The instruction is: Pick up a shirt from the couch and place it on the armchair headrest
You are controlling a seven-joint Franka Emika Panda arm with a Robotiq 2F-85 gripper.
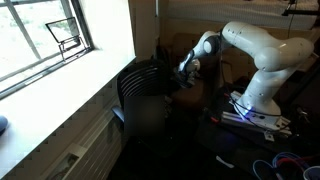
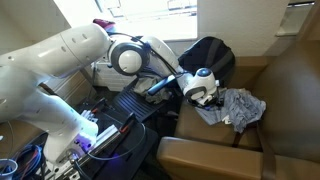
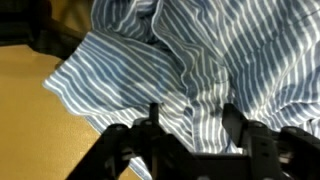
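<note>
1. The gripper (image 3: pixel 192 112) is released: in the wrist view its two dark fingers (image 3: pixel 152 120) stand well apart, with nothing pinched between them.
2. The shirt (image 3: pixel 175 60), blue and white striped, lies crumpled directly ahead of the open fingers and fills most of the wrist view. Folds of it sit in the gap between the fingertips. Whether the tips touch the cloth I cannot tell.
3. To one side of the fingers, the shirt's hem ends on the bare tan cushion of the couch (image 3: pixel 35 115).
4. In an exterior view the gripper (image 2: pixel 205 93) hangs low over the brown couch (image 2: pixel 290 90), with the shirt (image 2: pixel 240 106) bunched on the seat just beside it, on the side away from the arm.
5. The white arm (image 2: pixel 60 60) reaches the gripper from behind, bent at a round joint.
6. Beyond the gripper, further from the camera, a dark rounded chair back (image 2: pixel 212 55) stands upright against the couch. The shirt is apart from it.
7. In an exterior view the gripper (image 1: pixel 188 68) points down behind a dark slatted chair (image 1: pixel 140 90), and the shirt is hidden there.
8. Well away from the gripper, a bright window (image 1: pixel 45 35) fills that view's upper corner.
9. The arm's base (image 1: pixel 250 112) glows purple, behind the gripper.
</note>
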